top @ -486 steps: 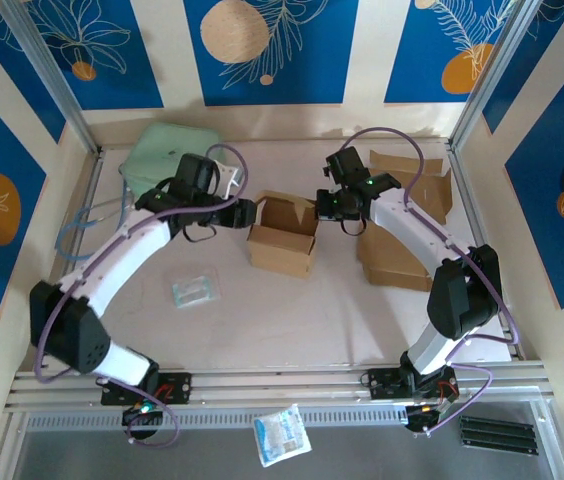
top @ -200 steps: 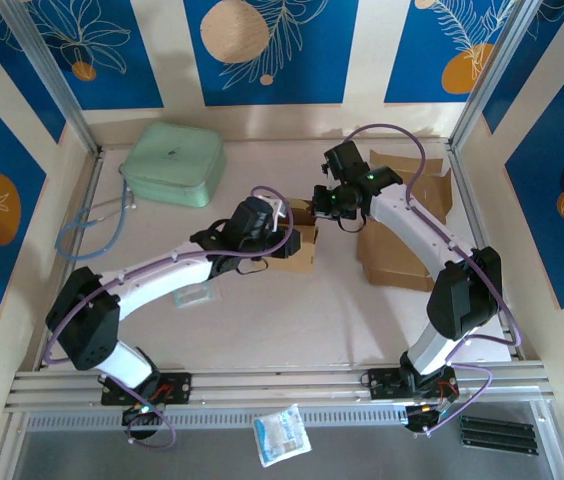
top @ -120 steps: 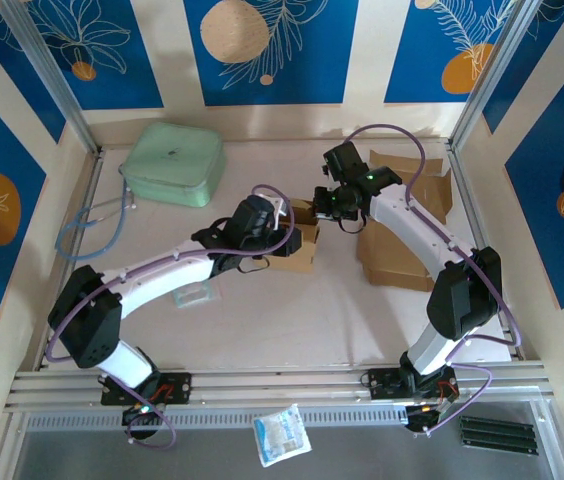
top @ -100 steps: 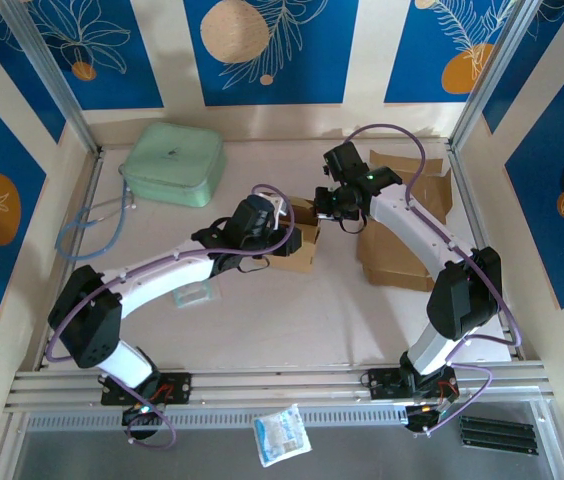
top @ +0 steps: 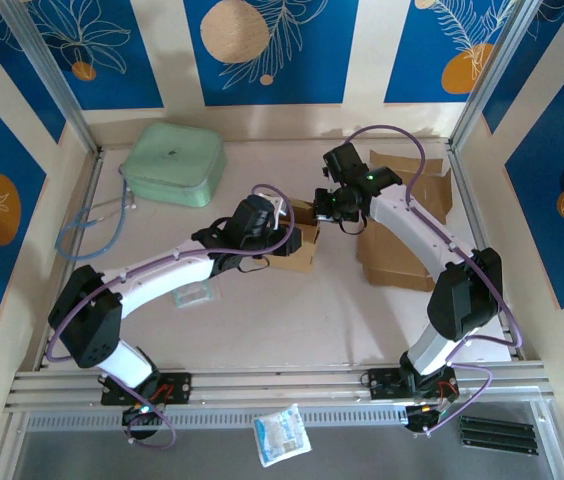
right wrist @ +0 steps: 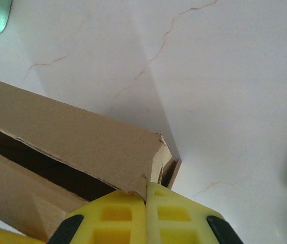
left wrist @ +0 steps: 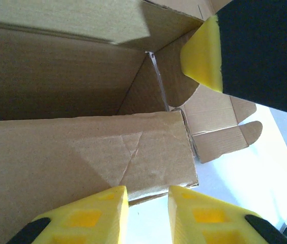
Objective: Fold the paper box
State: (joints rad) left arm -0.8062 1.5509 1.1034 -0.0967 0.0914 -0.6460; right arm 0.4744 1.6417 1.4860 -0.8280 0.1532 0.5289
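one paper box (top: 307,238), open side up

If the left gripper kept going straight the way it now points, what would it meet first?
Probably the brown cardboard flap of the open paper box, just ahead of the left gripper; depth is unclear.

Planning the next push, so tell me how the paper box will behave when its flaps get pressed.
The paper box probably flexes easily: its flap is thin and already creased. It looks light and empty inside, so a sideways push would likely slide it across the smooth table.
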